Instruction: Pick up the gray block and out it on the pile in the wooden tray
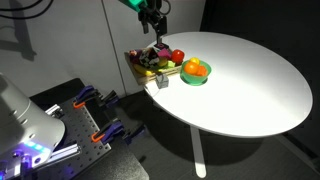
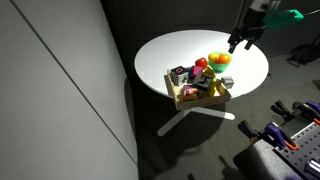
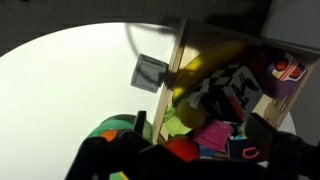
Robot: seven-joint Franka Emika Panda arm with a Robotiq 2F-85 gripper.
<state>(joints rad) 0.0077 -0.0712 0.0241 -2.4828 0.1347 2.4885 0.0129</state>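
Observation:
The gray block [image 3: 148,72] lies flat on the white table, just outside the wooden tray's rim [image 3: 168,90]. The tray [image 1: 143,70] [image 2: 186,100] holds a pile of toys: a yellow piece [image 3: 205,65], a pink piece [image 3: 212,130] and dark and purple pieces. My gripper [image 1: 155,30] [image 2: 238,43] hangs above the tray's far side. In the wrist view its dark fingers [image 3: 185,160] stand wide apart at the bottom edge with nothing between them, well short of the block.
A green bowl [image 1: 195,73] [image 2: 218,61] with an orange fruit sits on the table next to the tray, and its rim shows in the wrist view [image 3: 110,130]. A red fruit [image 1: 177,56] sits at the tray's corner. The round table [image 1: 250,80] drops off close to the tray.

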